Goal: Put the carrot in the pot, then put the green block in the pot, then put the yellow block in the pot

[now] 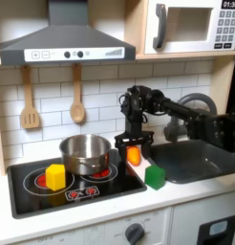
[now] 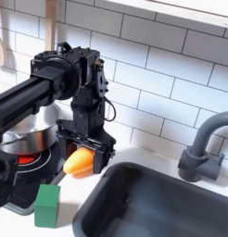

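The orange carrot [image 1: 133, 154] [image 2: 80, 163] lies between the fingers of my gripper [image 1: 132, 150] [image 2: 82, 154], which is open, just beside the stove's right edge. The steel pot [image 1: 84, 153] [image 2: 23, 138] stands to the first exterior view's left of the gripper, a short way off. A green block [image 1: 155, 176] [image 2: 46, 205] rests on the counter in front of the gripper. The yellow block [image 1: 55, 176] sits on the stove's front left burner.
A black sink basin [image 1: 191, 158] [image 2: 158, 205] with a grey faucet [image 2: 201, 149] lies to the first exterior view's right of the gripper. Wooden utensils [image 1: 30, 100] hang on the tiled wall behind the stovetop [image 1: 76, 191].
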You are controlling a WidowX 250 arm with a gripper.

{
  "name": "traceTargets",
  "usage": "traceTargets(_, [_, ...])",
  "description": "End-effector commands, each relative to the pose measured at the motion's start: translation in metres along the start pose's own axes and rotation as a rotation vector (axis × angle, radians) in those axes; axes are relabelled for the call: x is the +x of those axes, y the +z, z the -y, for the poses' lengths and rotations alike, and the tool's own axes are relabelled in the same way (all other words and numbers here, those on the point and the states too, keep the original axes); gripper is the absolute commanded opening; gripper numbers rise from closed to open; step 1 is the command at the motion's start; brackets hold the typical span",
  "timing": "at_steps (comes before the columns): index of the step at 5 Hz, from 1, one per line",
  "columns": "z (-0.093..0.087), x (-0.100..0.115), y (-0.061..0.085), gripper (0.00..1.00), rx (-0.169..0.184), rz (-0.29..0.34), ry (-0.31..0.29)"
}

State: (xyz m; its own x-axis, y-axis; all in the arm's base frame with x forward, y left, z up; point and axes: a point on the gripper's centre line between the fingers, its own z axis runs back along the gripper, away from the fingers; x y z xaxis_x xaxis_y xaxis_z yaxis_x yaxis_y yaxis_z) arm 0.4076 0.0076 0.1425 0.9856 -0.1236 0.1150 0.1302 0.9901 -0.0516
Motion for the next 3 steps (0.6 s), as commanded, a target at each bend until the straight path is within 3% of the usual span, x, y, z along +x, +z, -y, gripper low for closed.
traceTargets(1, [-0.0003, -0.0016, -0.0043, 0.00, 0.007, 0.000, 0.017])
traceTargets(3, [0.0022, -0.0044, -0.0047, 0.00, 0.004, 0.008, 0.012])
